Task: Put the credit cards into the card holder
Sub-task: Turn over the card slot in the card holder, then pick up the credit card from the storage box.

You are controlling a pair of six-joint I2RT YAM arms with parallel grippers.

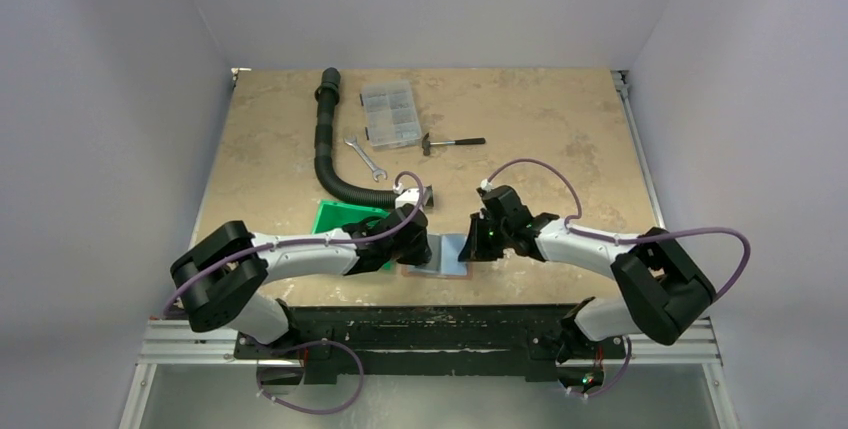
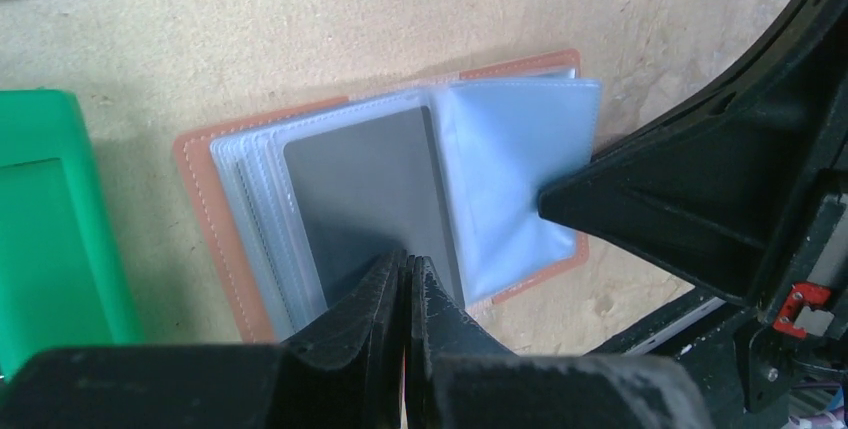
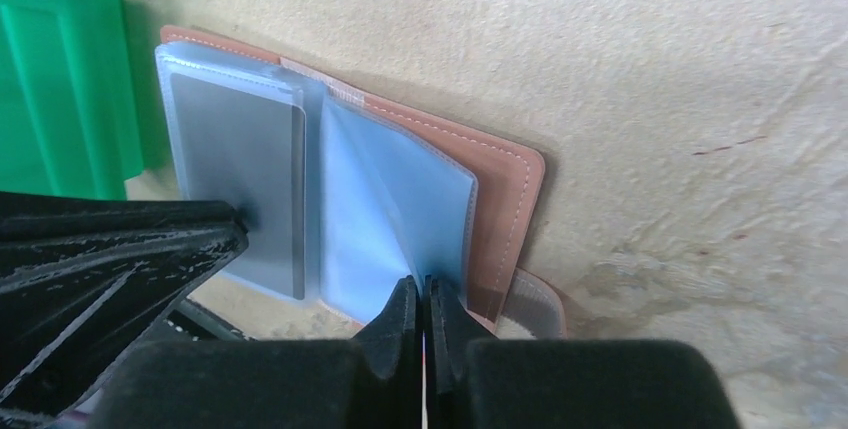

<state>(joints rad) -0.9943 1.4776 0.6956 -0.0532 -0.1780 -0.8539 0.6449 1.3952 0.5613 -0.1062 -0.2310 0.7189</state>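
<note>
The card holder [image 1: 447,255] lies open on the table between both arms, reddish-brown cover [image 2: 205,209] down and grey-blue plastic pages up. A grey credit card [image 2: 370,184] sits in a sleeve on its left half [image 3: 235,169]. My left gripper [image 2: 408,267] is shut, its tips resting on that card's near end; I cannot tell whether anything is pinched. My right gripper [image 3: 425,289] is shut on the edge of a blue page [image 3: 400,199], which it lifts off the cover [image 3: 505,199]. In the top view the left gripper [image 1: 418,239] and right gripper [image 1: 470,245] flank the holder.
A green plastic bin [image 1: 345,219] stands just left of the holder. Farther back lie a black corrugated hose [image 1: 325,139], a clear compartment box [image 1: 390,112], a wrench [image 1: 365,159] and a small hammer [image 1: 452,141].
</note>
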